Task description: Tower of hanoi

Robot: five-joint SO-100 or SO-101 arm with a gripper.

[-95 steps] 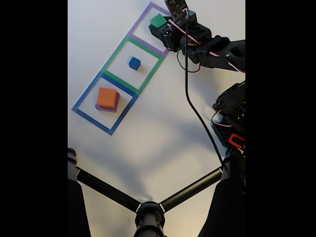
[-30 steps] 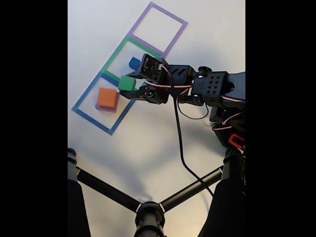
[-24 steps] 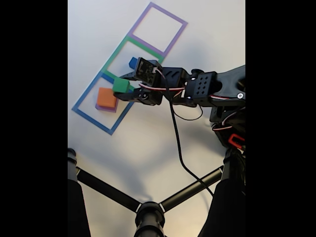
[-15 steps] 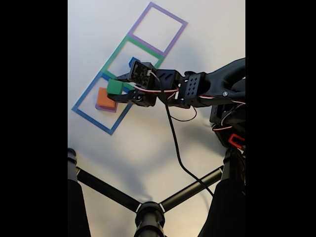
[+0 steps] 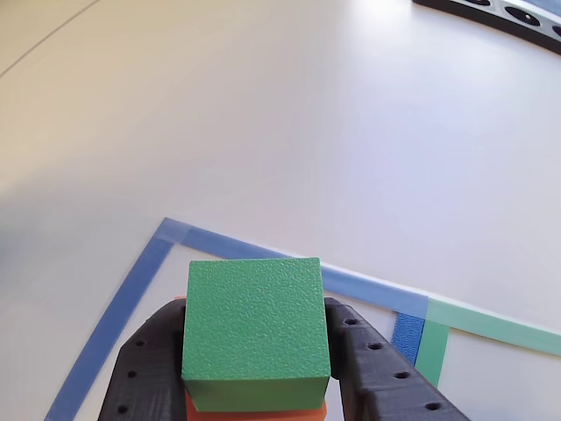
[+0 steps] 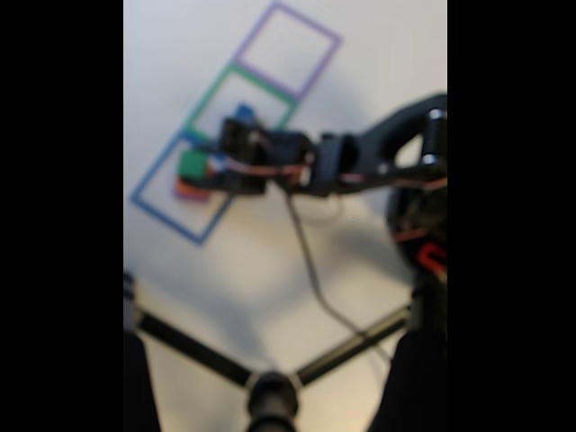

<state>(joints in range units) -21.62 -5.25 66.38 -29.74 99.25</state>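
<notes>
While your gripper (image 5: 256, 386) clamps the green cube (image 5: 255, 331) over the orange block (image 6: 186, 188), lower gently, then release.

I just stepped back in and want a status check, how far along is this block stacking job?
Mid-move. The tool grips the green block over the orange block in the blue square, not yet released. The small blue block sits in the green square, blurred in the fixed view; the purple square is empty. Left: release green, then probably put blue on top.
</notes>
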